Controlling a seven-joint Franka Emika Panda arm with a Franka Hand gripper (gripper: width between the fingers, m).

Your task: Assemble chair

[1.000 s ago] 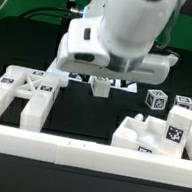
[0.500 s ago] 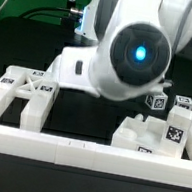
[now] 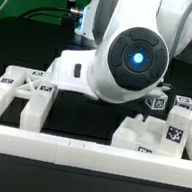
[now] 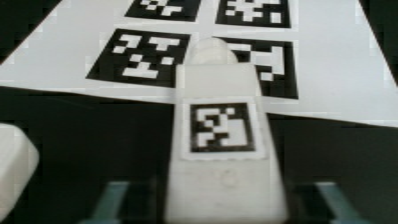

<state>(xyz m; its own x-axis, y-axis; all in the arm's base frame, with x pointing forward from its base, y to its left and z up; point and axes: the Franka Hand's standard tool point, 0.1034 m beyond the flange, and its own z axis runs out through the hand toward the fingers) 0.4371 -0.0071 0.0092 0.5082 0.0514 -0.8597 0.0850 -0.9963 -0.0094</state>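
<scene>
In the wrist view a white chair post [image 4: 222,130] with a square tag on it lies lengthwise between my gripper's [image 4: 224,203] fingers. Its far tip overlaps the marker board [image 4: 71,75]. Dark gaps show between the post and each finger [image 4: 121,200], so the jaws stand open around it. In the exterior view the arm's round housing with a blue light [image 3: 136,55] hides the gripper and the post. Other white chair parts show there: notched pieces [image 3: 24,87] at the exterior view's left, a chunky block [image 3: 158,135] and two tagged pieces [image 3: 156,101] at its right.
A long plain white border rail [image 3: 84,155] runs along the front of the black table. A white rounded part edge [image 4: 15,160] shows beside the post in the wrist view. Green cloth hangs behind the rig.
The arm has turned so its round blue-lit housing faces the exterior camera. It now hides the gripper and the small white part seen under it one second ago.
</scene>
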